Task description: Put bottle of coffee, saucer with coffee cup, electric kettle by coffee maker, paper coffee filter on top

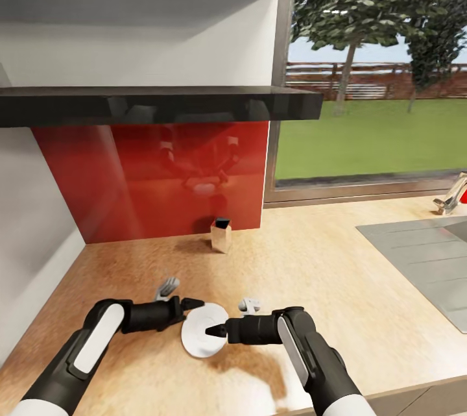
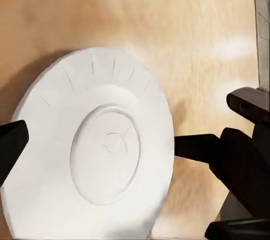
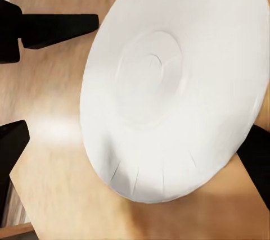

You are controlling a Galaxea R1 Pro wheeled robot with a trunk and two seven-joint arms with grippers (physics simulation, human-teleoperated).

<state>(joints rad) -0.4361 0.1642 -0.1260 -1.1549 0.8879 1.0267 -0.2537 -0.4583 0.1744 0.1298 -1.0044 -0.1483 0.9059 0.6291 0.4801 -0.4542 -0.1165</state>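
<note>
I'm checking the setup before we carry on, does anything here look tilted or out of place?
Yes: the small round white saucer is tilted, not flat on the pale wood-look kitchen countertop, with the left gripper and right gripper at opposite edges. Whether either grips it is unclear.

I'm looking down at a pale wood-look worktop point(image 1: 311, 260) that runs to a corner. Behind it stands a glossy red backsplash point(image 1: 155, 176) with a dark shelf point(image 1: 155, 104) above, and white wall point(image 1: 130, 33) over that. A plain white wall point(image 1: 32, 234) closes my left side. To the right, a big window point(image 1: 376, 78) shows trees, a fence and green lawn in daylight. A grey sink drainer point(image 1: 421, 254) is set into the worktop at the right edge.
</note>
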